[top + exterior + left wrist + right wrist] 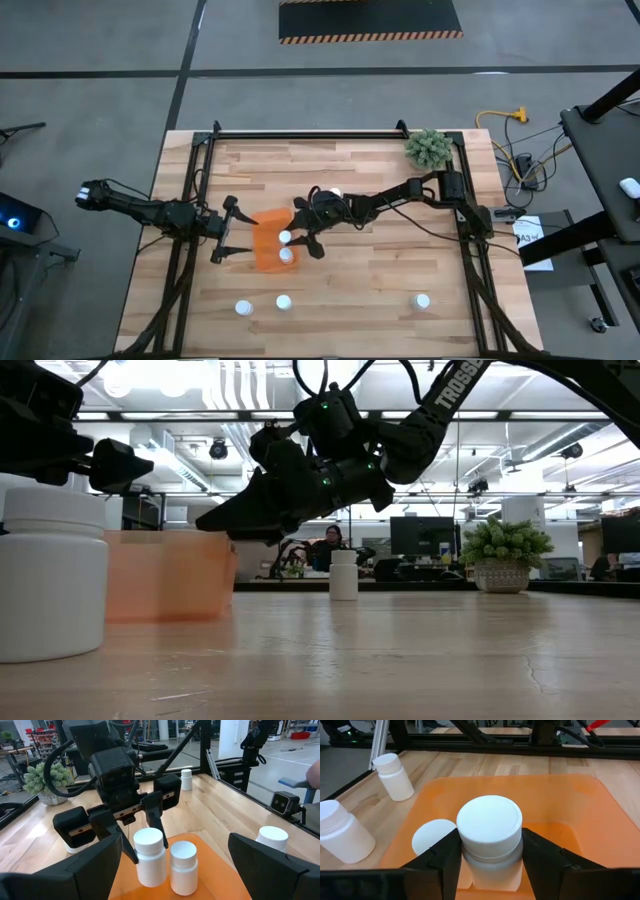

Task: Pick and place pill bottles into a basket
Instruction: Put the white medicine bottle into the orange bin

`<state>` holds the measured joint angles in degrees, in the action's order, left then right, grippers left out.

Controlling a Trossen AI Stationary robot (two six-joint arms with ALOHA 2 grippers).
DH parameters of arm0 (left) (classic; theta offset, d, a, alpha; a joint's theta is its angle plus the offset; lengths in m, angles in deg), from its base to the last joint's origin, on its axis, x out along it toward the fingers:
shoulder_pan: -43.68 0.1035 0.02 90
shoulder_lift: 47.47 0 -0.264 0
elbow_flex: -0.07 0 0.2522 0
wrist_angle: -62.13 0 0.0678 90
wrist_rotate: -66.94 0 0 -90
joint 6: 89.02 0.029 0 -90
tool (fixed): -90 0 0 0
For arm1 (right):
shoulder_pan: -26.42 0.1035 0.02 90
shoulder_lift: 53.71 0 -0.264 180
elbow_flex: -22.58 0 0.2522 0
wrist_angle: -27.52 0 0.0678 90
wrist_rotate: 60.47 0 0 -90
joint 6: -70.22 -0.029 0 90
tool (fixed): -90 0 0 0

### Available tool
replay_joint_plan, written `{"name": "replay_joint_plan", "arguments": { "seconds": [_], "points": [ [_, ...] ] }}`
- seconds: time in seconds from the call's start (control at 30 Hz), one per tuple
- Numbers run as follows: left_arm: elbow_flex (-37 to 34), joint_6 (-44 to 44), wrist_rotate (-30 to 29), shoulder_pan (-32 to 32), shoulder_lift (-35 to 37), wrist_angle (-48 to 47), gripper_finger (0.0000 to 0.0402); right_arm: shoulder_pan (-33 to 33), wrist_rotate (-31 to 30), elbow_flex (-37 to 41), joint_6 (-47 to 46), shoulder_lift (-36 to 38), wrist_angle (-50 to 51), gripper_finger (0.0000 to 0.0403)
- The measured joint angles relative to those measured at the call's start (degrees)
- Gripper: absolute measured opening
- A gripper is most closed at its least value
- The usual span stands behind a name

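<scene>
Three pill bottles [283, 302] stand upright along the near edge of the surface [400, 270]. Beyond them, inside the orange basket [266, 248], the right tool [299, 243] grips an upright bottle [490, 837] beside another standing one [183, 867]. The left tool [228, 229] waits spread open just beside the basket. A sixth bottle [335, 193] stands farther back.

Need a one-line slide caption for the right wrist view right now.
Right end effector grips a white-capped pill bottle over the orange basket, beside one bottle already inside.
</scene>
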<state>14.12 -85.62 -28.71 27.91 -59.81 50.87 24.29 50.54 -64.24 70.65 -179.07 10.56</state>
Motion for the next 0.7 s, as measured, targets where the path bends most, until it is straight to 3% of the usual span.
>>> {"name": "replay_joint_plan", "arguments": {
  "seconds": [0.7],
  "points": [
    [0.0,0.0,0.02,0.0,0.0,0.0,0.0345,0.0,-0.02,0.0,0.06,0.0,0.07,0.0203]
  ]
}}
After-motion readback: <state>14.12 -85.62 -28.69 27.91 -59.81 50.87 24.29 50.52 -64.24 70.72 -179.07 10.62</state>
